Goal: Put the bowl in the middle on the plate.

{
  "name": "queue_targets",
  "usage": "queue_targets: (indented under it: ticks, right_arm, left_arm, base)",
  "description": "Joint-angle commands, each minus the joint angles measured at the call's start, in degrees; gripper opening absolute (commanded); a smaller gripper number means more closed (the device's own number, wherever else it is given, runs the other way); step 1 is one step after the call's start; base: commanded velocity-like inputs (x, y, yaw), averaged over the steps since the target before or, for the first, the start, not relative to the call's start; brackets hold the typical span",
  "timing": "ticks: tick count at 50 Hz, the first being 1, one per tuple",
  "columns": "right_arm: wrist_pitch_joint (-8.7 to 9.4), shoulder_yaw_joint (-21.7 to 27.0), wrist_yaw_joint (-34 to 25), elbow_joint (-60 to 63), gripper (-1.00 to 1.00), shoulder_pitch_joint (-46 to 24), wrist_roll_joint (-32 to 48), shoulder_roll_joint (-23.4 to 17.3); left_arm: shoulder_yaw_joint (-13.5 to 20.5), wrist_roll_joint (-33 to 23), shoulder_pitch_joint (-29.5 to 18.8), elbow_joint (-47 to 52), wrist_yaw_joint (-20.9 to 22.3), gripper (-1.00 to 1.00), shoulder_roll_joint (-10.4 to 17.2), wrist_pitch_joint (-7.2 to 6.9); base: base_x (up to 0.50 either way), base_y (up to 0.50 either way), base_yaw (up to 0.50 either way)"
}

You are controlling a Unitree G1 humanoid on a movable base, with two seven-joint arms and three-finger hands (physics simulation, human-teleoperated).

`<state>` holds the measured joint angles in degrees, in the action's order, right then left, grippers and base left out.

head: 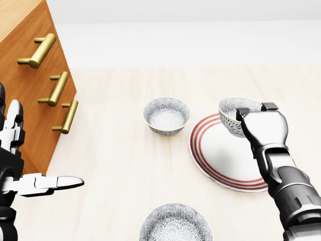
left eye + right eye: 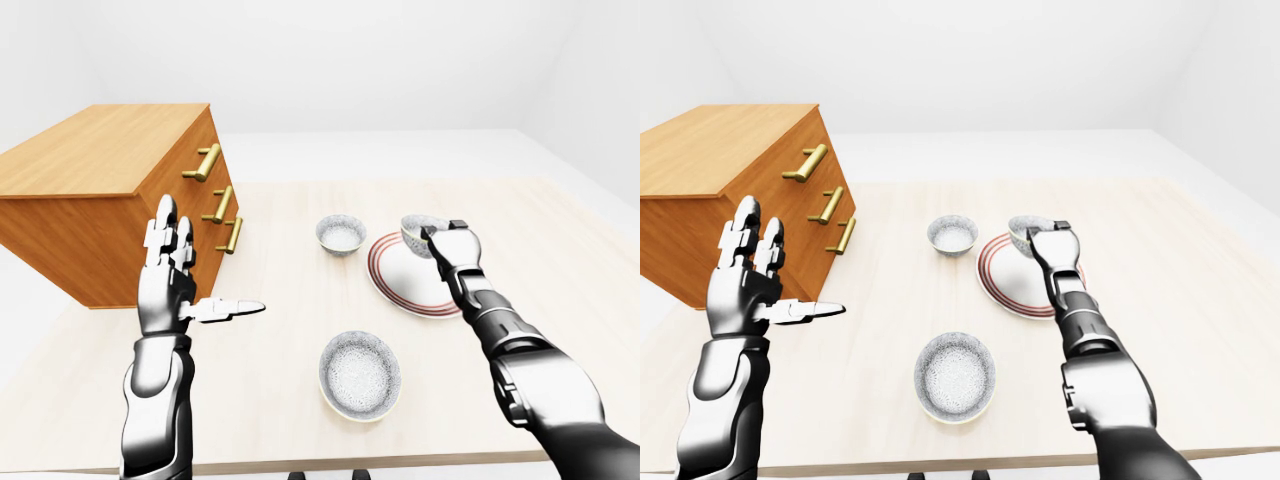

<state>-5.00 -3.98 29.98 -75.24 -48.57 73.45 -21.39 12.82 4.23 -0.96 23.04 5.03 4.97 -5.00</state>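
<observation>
While fingers [image 1: 269, 107] clasp its rim, bowl [image 1: 231, 115] over plate [image 1: 220, 156]

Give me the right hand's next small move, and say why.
Probably ease the bowl a little toward the centre of the plate and lower it there before letting go. The right robot hand grips the bowl by its rim, and in the head view the bowl sits over the plate's upper edge, off-centre. Whether it already touches the plate cannot be told.
</observation>
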Motion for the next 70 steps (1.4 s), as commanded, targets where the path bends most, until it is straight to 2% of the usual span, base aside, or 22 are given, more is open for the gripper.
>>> queue_targets:
  ticks: [1, 17, 31, 70]
  right_arm:
    - [0.0, 1.5, 0.0, -0.2, -1.0, -0.6, -4.5, -1.3]
    - [0.0, 1.1, 0.0, -0.7, -1.0, 0.6, -5.5, -0.1]
    - [0.0, 0.2, 0.0, -1.4, -1.0, 1.0, -3.2, 0.9]
    - [0.0, 0.4, 0.0, -1.9, -1.0, 1.4, -1.7, 0.8]
  left_arm:
    - [0.0, 0.0, 0.1, -0.2, 0.0, 1.0, 0.0, 0.0]
    - [-0.3, -0.3, 0.4, -0.4, 0.1, 1.0, -0.2, 0.0]
    - [-0.2, -0.3, 0.5, -0.2, 0.1, 1.0, -0.2, 0.0]
    - [-0.2, -0.2, 0.5, -0.6, 0.2, 1.0, -0.2, 0.0]
  base:
    - [0.0, 0.0, 0.0]
    - [0.0, 0.0, 0.0]
    - [0.0, 0.0, 0.0]
    - [0.0, 0.0, 0.0]
